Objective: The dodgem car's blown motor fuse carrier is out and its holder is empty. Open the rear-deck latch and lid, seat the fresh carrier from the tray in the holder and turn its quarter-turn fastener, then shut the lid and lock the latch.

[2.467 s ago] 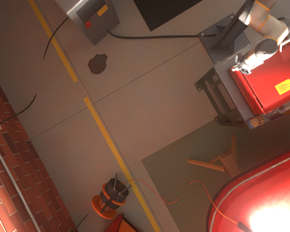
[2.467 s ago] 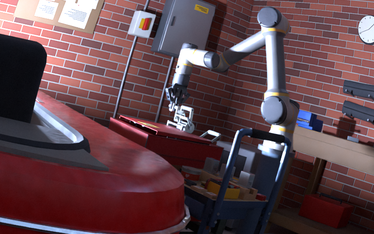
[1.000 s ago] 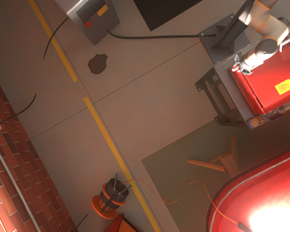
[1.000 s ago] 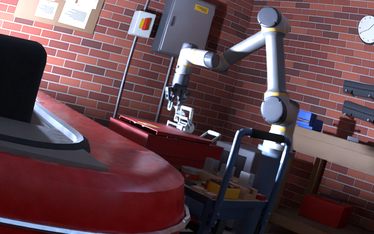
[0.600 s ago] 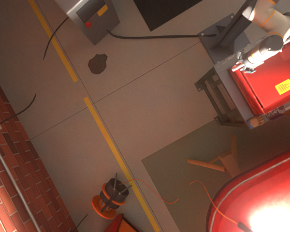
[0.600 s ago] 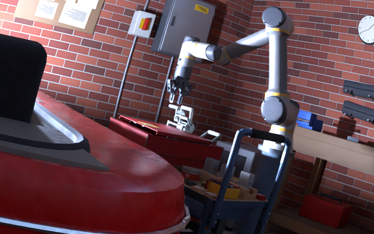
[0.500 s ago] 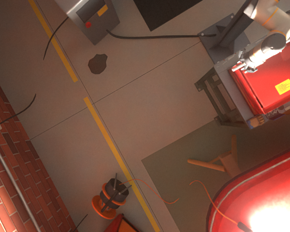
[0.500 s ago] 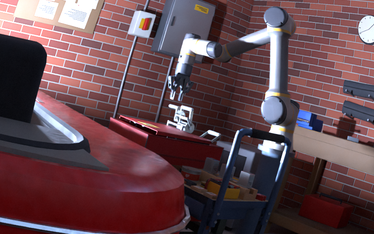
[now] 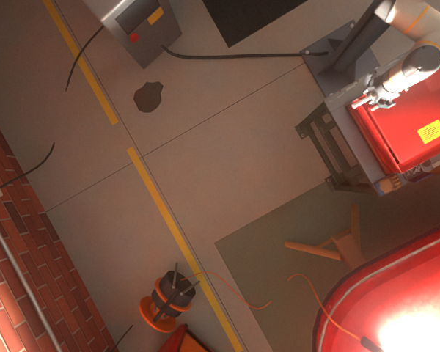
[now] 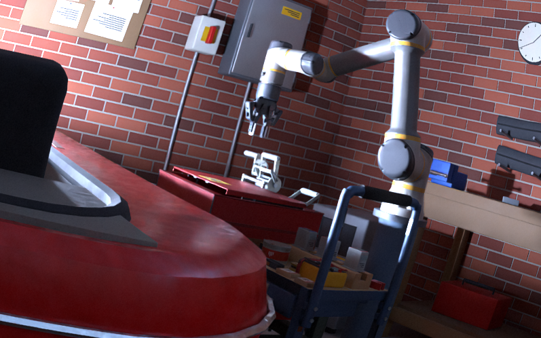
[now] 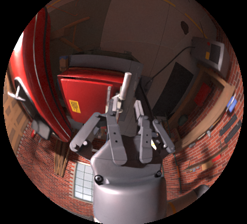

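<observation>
The red rear-deck lid (image 9: 406, 125) (image 10: 238, 187) (image 11: 88, 91) lies down on its box, a yellow label on top. The pale metal latch (image 10: 262, 170) (image 11: 125, 90) stands up at the lid's edge, its handle raised. My gripper (image 10: 261, 126) (image 11: 129, 121) hangs in the air above the latch, part open and holding nothing. In the side camera it (image 9: 372, 100) sits over the lid's corner. The tray (image 10: 322, 273) of parts rests on the blue cart below; I cannot pick out the fuse carrier there.
The red dodgem car body (image 10: 108, 252) (image 9: 394, 295) fills the near side. A blue cart handle (image 10: 373, 202) rises beside the arm's base. A wooden trestle (image 9: 338, 242) and a cable reel (image 9: 171, 295) stand on the floor. A workbench (image 10: 495, 218) runs along the right wall.
</observation>
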`<state>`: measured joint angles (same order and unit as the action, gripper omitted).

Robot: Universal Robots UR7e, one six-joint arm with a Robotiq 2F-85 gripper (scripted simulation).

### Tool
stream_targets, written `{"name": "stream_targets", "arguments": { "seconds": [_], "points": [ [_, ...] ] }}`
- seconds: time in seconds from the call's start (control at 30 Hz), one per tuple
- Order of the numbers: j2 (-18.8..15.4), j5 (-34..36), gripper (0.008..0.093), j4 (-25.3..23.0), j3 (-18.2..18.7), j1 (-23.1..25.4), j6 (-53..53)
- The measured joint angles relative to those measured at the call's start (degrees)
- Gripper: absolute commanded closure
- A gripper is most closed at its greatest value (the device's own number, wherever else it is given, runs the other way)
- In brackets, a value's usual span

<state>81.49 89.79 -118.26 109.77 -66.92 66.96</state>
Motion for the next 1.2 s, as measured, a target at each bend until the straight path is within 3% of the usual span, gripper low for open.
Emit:
{"name": "stream_targets", "arguments": {
  "seconds": [0.9, 1.2],
  "points": [
    [0.08, 0.00, 0.0574, 0.02, 0.01, 0.02, -0.02],
    [1.93, 0.01, 0.0574, -0.28, 2.18, 0.90, -0.92]
  ]
}}
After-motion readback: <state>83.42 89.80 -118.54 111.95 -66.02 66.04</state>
